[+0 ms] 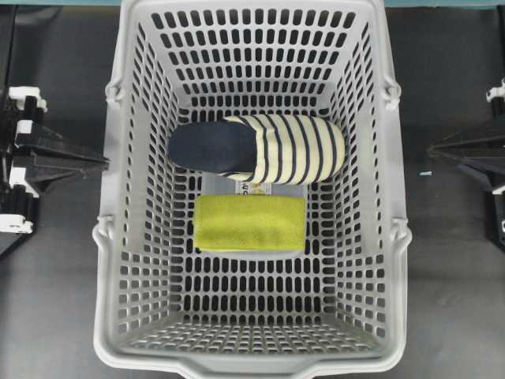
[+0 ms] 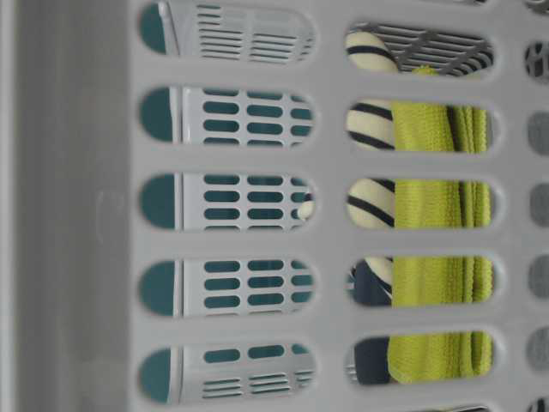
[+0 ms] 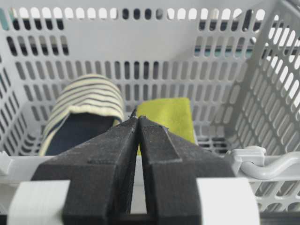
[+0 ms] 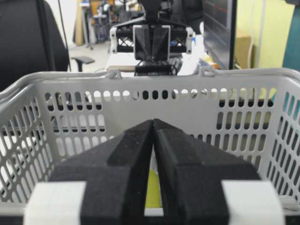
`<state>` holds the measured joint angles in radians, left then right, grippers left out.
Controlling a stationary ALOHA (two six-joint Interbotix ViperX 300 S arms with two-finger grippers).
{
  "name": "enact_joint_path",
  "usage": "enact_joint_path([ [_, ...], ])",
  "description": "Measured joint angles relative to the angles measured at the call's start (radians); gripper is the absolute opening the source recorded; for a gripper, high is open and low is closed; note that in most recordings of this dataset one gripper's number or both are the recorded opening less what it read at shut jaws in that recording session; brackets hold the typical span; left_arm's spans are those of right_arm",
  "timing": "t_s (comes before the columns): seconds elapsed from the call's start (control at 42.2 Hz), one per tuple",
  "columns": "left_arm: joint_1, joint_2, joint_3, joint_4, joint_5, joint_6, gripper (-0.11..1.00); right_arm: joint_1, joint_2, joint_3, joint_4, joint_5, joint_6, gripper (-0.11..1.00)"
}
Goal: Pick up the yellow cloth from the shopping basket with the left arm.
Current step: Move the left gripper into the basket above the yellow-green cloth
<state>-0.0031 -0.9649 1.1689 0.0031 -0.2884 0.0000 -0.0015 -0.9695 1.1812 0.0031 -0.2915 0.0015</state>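
Right now our left gripper (image 3: 137,123) is shut and holds nothing, outside the shopping basket (image 1: 110,237), so reaching for the yellow cloth (image 1: 249,223) at mid-frame we might bump the striped slipper (image 1: 260,148) close beside it.

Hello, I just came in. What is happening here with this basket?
Nothing is being handled at this moment. A grey shopping basket stands between two robot arms. On its floor lie a yellow cloth and, beside it, a striped slipper. The left pincer and the right pincer are both shut, hold nothing, and sit outside the basket walls. The cloth has not been picked up.
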Motion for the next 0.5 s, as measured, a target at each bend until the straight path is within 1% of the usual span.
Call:
enact_joint_path([
  [0.024,0.0,0.0,0.0,0.0,-0.002,-0.002,0.06,-0.002,0.0,0.0,0.0,0.0,0.0,0.0],
  [0.071,-0.002,0.002,-0.014,0.012,0.025,-0.017,0.02,0.002,0.0,0.0,0.002,0.002,0.002,0.05],
  [0.118,-0.006,0.006,-0.054,0.028,0.089,-0.028,0.0,0.003,0.0,0.0,0.003,0.002,0.008,0.0],
  [0.142,-0.008,0.008,-0.074,0.031,0.118,-0.032,0.0,0.003,0.0,0.0,0.006,0.002,0.011,-0.01],
  [0.331,-0.035,0.083,-0.229,0.038,0.393,-0.041,0.0,0.005,0.003,0.0,0.012,0.031,0.06,-0.01],
  [0.497,-0.049,0.186,-0.368,0.038,0.561,-0.026,0.0,-0.008,0.003,-0.011,0.012,0.107,0.067,-0.01],
])
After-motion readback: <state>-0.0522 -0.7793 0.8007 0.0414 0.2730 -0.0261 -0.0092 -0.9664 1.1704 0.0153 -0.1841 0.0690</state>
